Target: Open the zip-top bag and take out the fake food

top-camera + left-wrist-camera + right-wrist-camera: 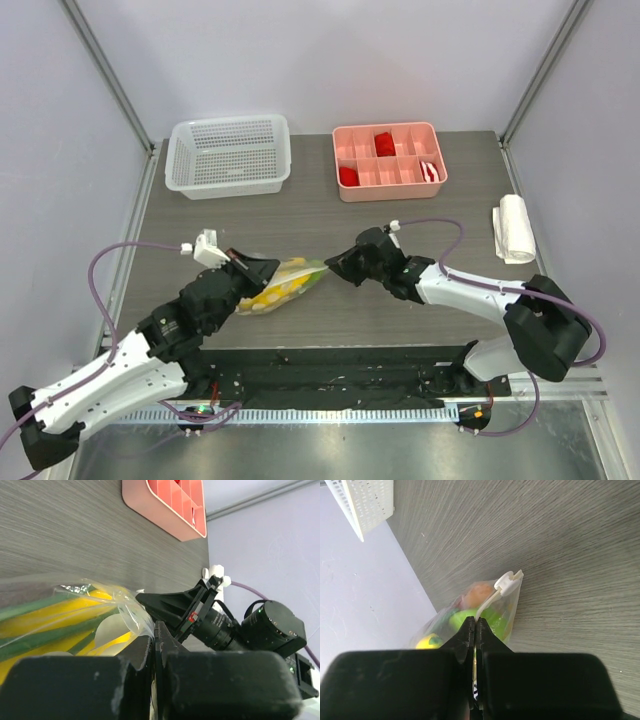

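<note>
The zip-top bag (pixel 285 285) hangs between my two grippers over the table's middle, holding yellow bananas (pixel 45 615), a green piece (pixel 480 620) and an orange piece (pixel 479 593). My left gripper (pixel 250 272) is shut on the bag's left edge; in the left wrist view the clear plastic (pixel 132 615) runs into its closed jaws (pixel 154 630). My right gripper (pixel 338 265) is shut on the white zip strip (pixel 490 602); its jaws (pixel 475 625) pinch the strip below the white slider (pixel 507 582).
A white perforated basket (pixel 229 155) stands at the back left. A pink divided tray (pixel 388 162) with red and white blocks stands at the back middle. A rolled white cloth (pixel 514 228) lies at the right edge. Metal frame posts rise at both back corners.
</note>
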`<state>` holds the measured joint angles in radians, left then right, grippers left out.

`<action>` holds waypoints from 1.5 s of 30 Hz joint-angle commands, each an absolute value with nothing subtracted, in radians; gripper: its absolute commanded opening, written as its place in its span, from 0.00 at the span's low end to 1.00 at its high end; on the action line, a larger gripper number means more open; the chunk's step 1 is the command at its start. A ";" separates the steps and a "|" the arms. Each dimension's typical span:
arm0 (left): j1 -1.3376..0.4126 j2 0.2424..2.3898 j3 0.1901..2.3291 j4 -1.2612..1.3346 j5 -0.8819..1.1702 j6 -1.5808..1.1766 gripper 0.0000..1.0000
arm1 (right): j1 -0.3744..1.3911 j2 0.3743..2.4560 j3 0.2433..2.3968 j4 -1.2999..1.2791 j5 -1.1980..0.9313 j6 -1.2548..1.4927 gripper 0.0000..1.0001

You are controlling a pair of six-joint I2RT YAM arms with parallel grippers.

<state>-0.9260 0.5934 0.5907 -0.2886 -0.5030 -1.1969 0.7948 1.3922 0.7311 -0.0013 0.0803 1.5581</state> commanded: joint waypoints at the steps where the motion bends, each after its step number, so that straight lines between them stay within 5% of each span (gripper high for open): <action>1: -0.920 0.561 0.616 -0.340 -0.486 -1.094 0.00 | 0.802 1.356 0.808 -0.042 0.146 1.503 0.01; 2: -0.920 0.561 0.650 -0.369 -0.489 -1.062 0.04 | 0.807 1.339 0.830 -0.073 0.182 1.488 0.01; 6: -0.920 0.592 0.762 -0.468 -0.445 -0.859 0.62 | 0.815 1.302 0.940 -0.227 0.290 1.408 0.01; 9: -0.920 0.678 0.895 -0.524 -0.401 -0.685 0.80 | 0.819 1.305 0.998 -0.273 0.316 1.399 0.01; 12: -0.920 0.814 1.068 -0.592 -0.350 -0.534 0.82 | 0.825 1.331 1.054 -0.287 0.307 1.397 0.01; 19: -0.920 1.047 1.282 -0.650 -0.244 -0.292 0.65 | 0.842 1.353 1.121 -0.307 0.318 1.405 0.01; 35: -0.847 1.247 1.286 -0.701 -0.239 0.038 0.69 | 0.842 1.328 1.126 -0.262 0.278 1.348 0.01; 40: -0.749 1.276 1.258 -0.672 -0.117 0.006 0.44 | 0.842 1.296 1.082 -0.206 0.268 1.329 0.01; 42: -0.712 1.281 1.258 -0.681 -0.051 -0.020 0.21 | 0.841 1.287 1.080 -0.187 0.253 1.303 0.01; 44: -0.701 1.270 1.253 -0.680 -0.026 -0.038 0.00 | 0.815 1.282 1.077 -0.155 0.201 1.180 0.31; 45: -0.687 1.250 1.252 -0.677 -0.025 -0.046 0.00 | 0.804 1.272 1.074 -0.118 0.174 1.098 0.45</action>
